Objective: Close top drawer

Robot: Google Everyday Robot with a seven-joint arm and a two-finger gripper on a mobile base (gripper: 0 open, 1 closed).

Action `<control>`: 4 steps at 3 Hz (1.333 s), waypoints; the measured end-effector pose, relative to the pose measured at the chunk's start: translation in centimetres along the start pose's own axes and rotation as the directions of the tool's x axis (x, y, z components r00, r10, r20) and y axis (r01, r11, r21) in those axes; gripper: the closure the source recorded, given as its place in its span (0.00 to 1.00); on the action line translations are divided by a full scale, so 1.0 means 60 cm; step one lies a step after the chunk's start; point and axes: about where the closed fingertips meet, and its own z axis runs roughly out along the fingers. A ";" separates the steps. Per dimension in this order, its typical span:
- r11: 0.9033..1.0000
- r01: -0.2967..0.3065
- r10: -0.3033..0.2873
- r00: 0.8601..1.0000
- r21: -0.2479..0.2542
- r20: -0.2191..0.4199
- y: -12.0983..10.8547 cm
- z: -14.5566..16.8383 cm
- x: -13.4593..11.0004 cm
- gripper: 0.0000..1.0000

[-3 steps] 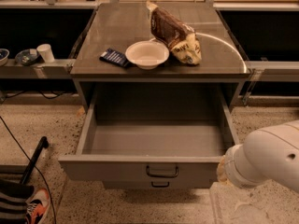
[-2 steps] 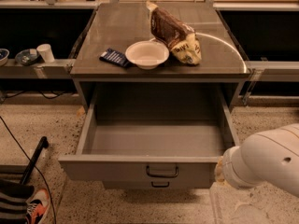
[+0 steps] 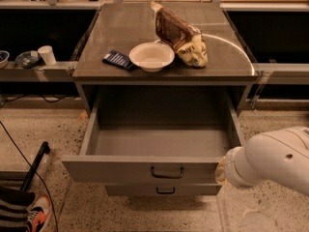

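The top drawer [image 3: 120, 170] stands pulled out toward the near side of the cabinet [image 3: 116, 33], its black handle [image 3: 166, 172] at the centre of the front panel. The white arm [image 3: 275, 161] reaches in from the near right, and the gripper [image 3: 221, 171] sits at the right end of the drawer front, mostly hidden by the arm; whether it is open or closed cannot be told. On the cabinet top lie a white bowl [image 3: 151, 56], a bag [image 3: 182, 36] to its right and a dark packet [image 3: 118, 60] to its left.

A smooth white rounded arm [image 3: 275, 161], marked by one small dark hole, is seen; the gripper [image 3: 220, 171] is glimpsed, tan, at its tip.
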 end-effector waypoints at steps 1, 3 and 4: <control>1.000 -0.009 0.009 1.000 -0.003 0.009 -0.001 0.004 -0.002 0.30; 1.000 -0.009 0.009 1.000 -0.003 0.009 -0.001 0.004 -0.002 0.00; 1.000 -0.009 0.009 1.000 -0.003 0.009 -0.002 0.004 -0.002 0.00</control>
